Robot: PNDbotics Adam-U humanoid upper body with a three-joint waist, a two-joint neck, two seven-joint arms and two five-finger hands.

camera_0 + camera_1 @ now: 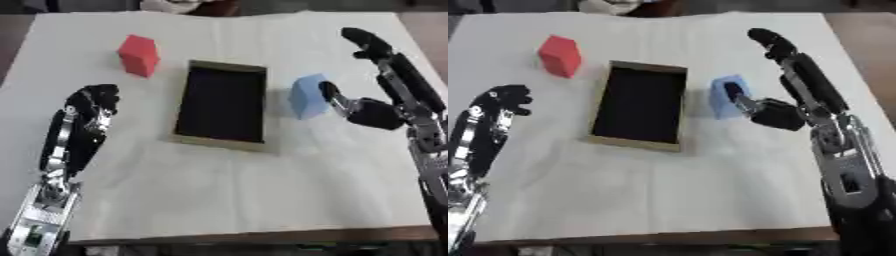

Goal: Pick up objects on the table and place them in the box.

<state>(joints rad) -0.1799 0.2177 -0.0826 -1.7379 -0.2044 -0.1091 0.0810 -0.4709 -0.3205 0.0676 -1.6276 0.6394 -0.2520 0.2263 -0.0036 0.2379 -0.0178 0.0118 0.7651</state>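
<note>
White table (219, 200) carries a blue block (305, 96) right of the box (219, 144); right hand (372, 112) spread, thumb above it; left hand (87, 115) relaxed.

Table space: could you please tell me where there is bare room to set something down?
Free: the wide near strip of table in front of the box. Crowded: right of the box, where the right hand hovers above the blue block.
</note>
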